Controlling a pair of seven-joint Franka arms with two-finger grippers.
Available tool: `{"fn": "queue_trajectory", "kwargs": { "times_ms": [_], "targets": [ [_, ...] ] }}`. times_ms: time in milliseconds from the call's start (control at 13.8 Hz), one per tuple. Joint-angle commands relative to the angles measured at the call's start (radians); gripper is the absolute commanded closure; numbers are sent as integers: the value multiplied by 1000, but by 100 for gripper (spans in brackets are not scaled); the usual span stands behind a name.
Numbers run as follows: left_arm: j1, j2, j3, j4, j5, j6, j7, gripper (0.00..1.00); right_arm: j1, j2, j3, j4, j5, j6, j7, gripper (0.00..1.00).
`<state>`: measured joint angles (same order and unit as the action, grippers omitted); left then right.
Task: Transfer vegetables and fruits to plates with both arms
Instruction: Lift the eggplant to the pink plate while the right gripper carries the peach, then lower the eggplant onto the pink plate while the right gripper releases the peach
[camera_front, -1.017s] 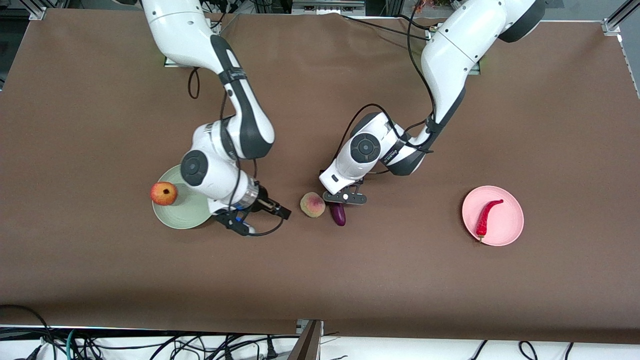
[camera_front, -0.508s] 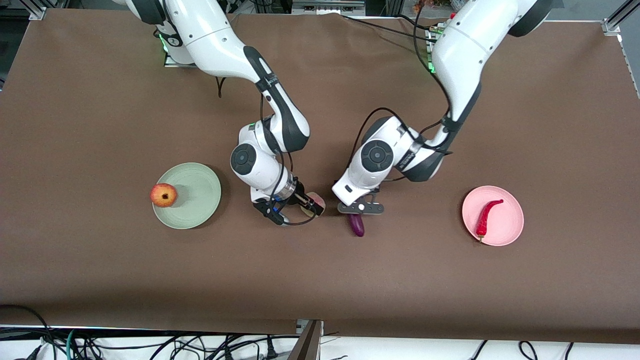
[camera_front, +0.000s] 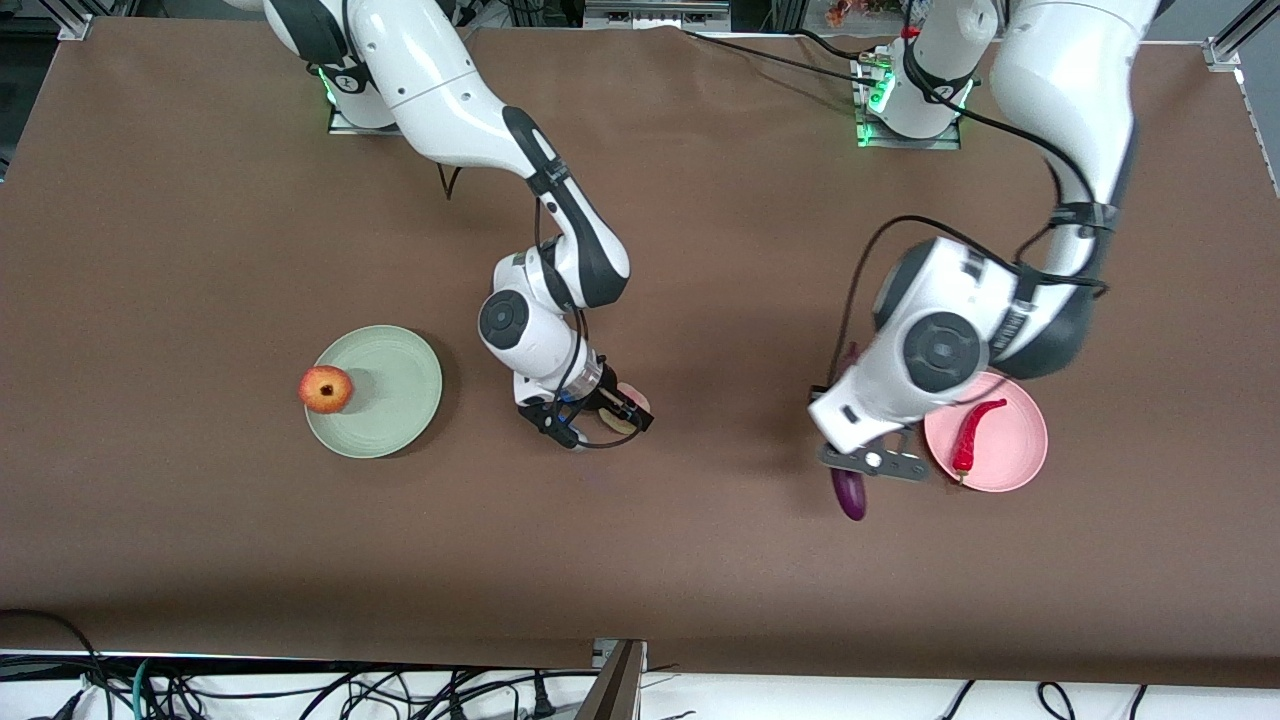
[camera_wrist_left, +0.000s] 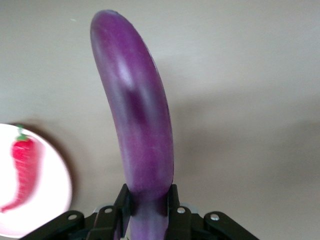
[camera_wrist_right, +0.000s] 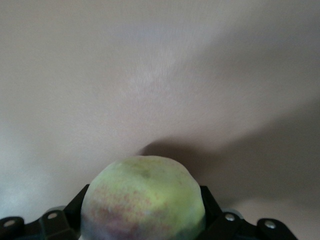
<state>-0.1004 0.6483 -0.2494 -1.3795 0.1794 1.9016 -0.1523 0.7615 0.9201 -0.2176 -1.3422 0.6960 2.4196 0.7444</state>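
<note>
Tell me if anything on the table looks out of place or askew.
One thing: the apple perches on the green plate's rim, overhanging its edge toward the right arm's end of the table, not centered. The chili lies properly on the pink plate.

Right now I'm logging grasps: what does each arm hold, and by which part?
The left pincer grips the eggplant around its middle, beside the pink plate. The right pincer clasps the peach across its sides.
</note>
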Motion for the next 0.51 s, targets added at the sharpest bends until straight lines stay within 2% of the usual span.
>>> {"fn": "queue_trajectory", "kwargs": {
  "times_ms": [0, 145, 218, 291, 363, 436],
  "targets": [
    [82, -10, -5, -7, 17, -26, 179, 95, -86, -139, -78, -3, -6, -318, -174, 84],
    [146, 1, 5, -7, 35, -18, 268, 94, -97, -177, -201, -12, -59, -547, -404, 84],
    [174, 8, 5, -10, 81, -16, 313, 94, -94, -182, -268, -18, -114, -630, -497, 84],
    [206, 13, 4, -16, 119, -15, 338, 94, -94, -190, -316, -31, -178, -675, -581, 82],
    [240, 16, 4, -18, 126, -13, 347, 93, -93, -201, -354, -66, -266, -691, -681, 74],
    [276, 25, 4, -18, 127, -10, 362, 91, -93, -222, -371, -119, -304, -677, -745, 72]
  ]
}}
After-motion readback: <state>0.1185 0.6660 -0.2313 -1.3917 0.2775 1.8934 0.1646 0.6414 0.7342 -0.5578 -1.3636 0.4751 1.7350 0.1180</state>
